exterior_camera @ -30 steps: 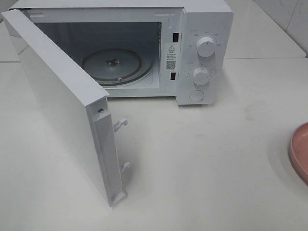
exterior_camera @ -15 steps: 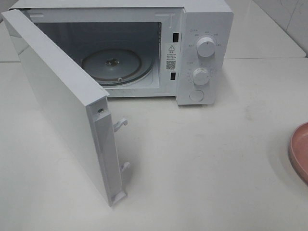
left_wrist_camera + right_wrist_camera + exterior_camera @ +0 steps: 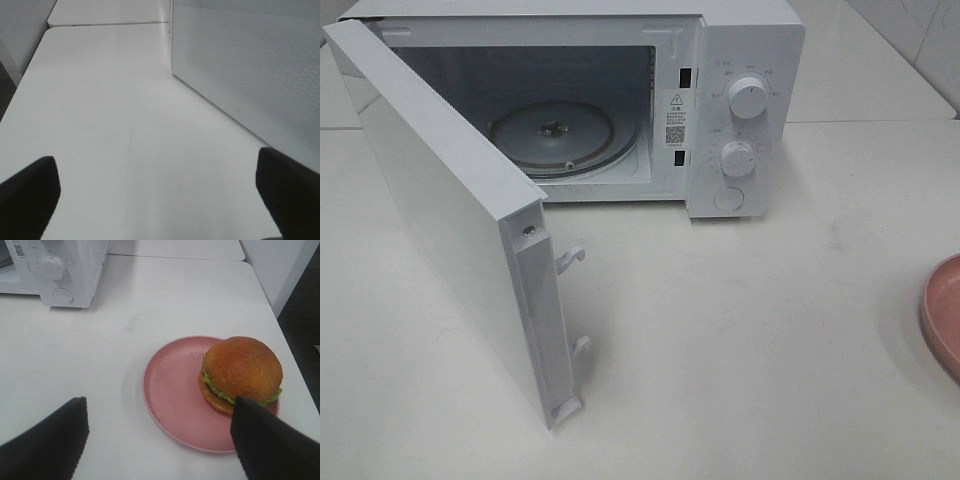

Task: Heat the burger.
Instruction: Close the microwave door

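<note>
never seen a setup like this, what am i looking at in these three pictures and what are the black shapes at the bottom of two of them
This is a two-armed robot at a white table. One picture comes from a camera mounted high above; the other two come from small cameras on the arms' wrists.

The black shapes are gripper fingers seen from close behind. The left gripper is open and empty, beside the microwave's swung-open door. The right gripper is also open, holding nothing, and hangs near a burger that sits on a pink plate.

From above you see the white microwave with its glass turntable bare, and only the plate's edge at the right. The burger is not inside yet.
</note>
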Robot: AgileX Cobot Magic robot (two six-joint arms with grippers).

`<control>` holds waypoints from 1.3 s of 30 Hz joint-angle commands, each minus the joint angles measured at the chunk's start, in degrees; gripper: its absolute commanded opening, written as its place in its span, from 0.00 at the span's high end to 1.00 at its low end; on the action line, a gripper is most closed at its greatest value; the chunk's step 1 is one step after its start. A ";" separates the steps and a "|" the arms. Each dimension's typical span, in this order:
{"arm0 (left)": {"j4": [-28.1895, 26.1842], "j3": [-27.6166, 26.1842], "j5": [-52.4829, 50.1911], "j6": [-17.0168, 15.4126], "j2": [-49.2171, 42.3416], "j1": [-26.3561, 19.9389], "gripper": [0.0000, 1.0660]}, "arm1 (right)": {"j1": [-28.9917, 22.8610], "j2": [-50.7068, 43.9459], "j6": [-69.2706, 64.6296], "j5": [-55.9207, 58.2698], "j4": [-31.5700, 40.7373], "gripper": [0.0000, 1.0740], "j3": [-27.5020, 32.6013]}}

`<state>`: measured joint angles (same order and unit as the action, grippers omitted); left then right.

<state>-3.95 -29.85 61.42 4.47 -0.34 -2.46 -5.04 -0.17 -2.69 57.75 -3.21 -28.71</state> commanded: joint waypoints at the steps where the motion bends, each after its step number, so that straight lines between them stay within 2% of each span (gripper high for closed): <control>1: -0.06 0.23 0.11 -0.23 -0.17 0.00 0.06 | 0.57 -1.89 -0.40 -0.74 -0.34 0.29 0.11; 17: -0.46 0.23 0.11 -0.23 -0.17 0.00 0.06 | 0.57 -1.89 -0.40 -0.74 -0.34 0.29 0.11; 23: -0.74 -1.38 -2.12 -0.23 0.52 0.00 0.08 | 0.57 -1.89 -0.34 -0.74 -0.34 0.29 0.11; 27: -0.74 -1.89 -6.93 -0.23 3.55 0.00 0.17 | 0.57 -1.89 -0.34 -0.74 -0.34 0.29 0.11; 28: -0.97 -1.89 -9.22 -0.23 5.16 0.00 0.25 | 0.57 -1.89 -0.29 -0.74 -0.34 0.29 0.11; 29: -0.97 -1.89 -9.22 -0.23 5.16 0.00 0.25 | 0.57 -1.89 -0.29 -0.74 -0.34 0.29 0.11; 31: -1.03 -1.89 -12.72 -0.23 8.02 0.00 0.37 | 0.57 -1.89 -0.29 -0.74 -0.34 0.29 0.11; 32: -1.03 -1.89 -12.72 -0.23 8.02 0.00 0.37 | 0.57 -1.89 -0.29 -0.74 -0.34 0.29 0.11; 33: -1.03 -1.89 -13.87 -0.23 9.22 0.00 0.42 | 0.57 -1.89 -0.29 -0.74 -0.34 0.29 0.11; 34: -1.32 -1.89 -15.87 -0.23 11.46 0.00 0.50 | 0.57 -1.89 -0.29 -0.74 -0.34 0.29 0.11; 35: -1.32 -1.89 -15.87 -0.23 11.46 0.00 0.50 | 0.57 -1.89 -0.29 -0.74 -0.34 0.29 0.11; 36: -1.43 -1.89 -16.73 -0.23 12.78 0.00 0.54 | 0.57 -1.89 -0.29 -0.74 -0.34 0.29 0.11; 37: -1.95 -1.89 -19.02 -0.23 15.70 0.00 0.65 | 0.57 -1.89 -0.29 -0.74 -0.34 0.29 0.11; 38: -1.95 -1.89 -19.02 -0.23 15.70 0.00 0.65 | 0.57 -1.89 -0.29 -0.74 -0.34 0.29 0.11; 39: -1.95 -1.60 -22.06 0.11 18.45 0.00 0.77 | 0.57 -1.89 -0.29 -0.74 -0.34 0.29 0.11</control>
<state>-5.04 -31.28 44.35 4.47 14.78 -2.46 -5.04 -0.17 -2.69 57.75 -3.21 -28.71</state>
